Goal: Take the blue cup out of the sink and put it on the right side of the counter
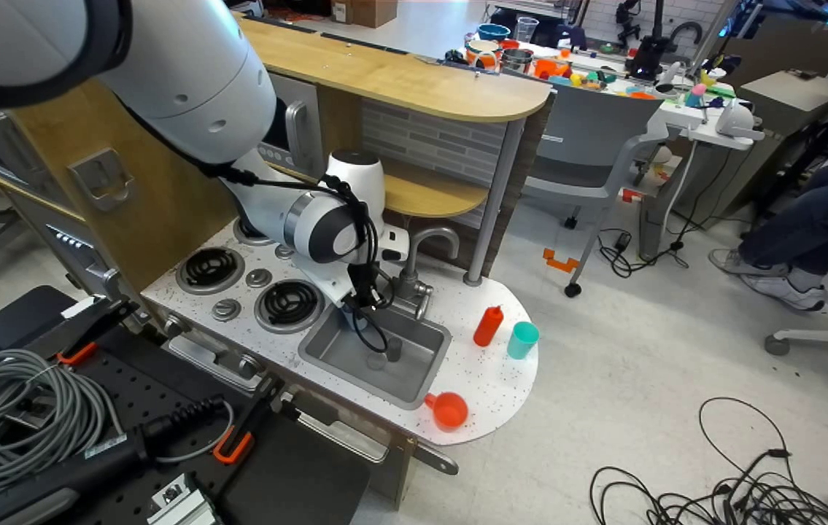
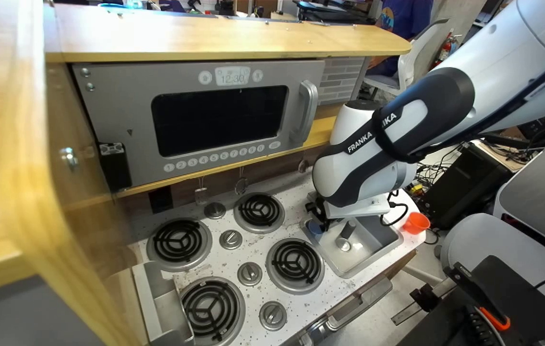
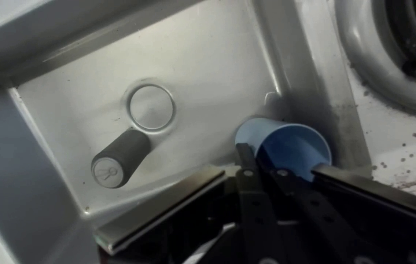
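The blue cup (image 3: 295,146) stands in the sink (image 3: 208,69), in the corner on the burner side, with its mouth up toward the camera. My gripper (image 3: 253,156) reaches down at the cup's rim. One finger lies along the outside of the wall and the other goes inside the cup, with the wall pinched between them. In an exterior view the cup (image 2: 315,227) shows as a small blue patch under the gripper (image 2: 319,214). In an exterior view the arm and cables over the sink (image 1: 414,368) mostly hide the cup.
A dark grey can (image 3: 120,161) stands in the sink beside the drain. The faucet (image 1: 414,271) rises behind the sink. On the right counter (image 1: 490,386) stand a red bottle (image 1: 488,326), a teal cup (image 1: 523,340) and an orange cup (image 1: 450,410). Stove burners (image 2: 295,265) lie beside the sink.
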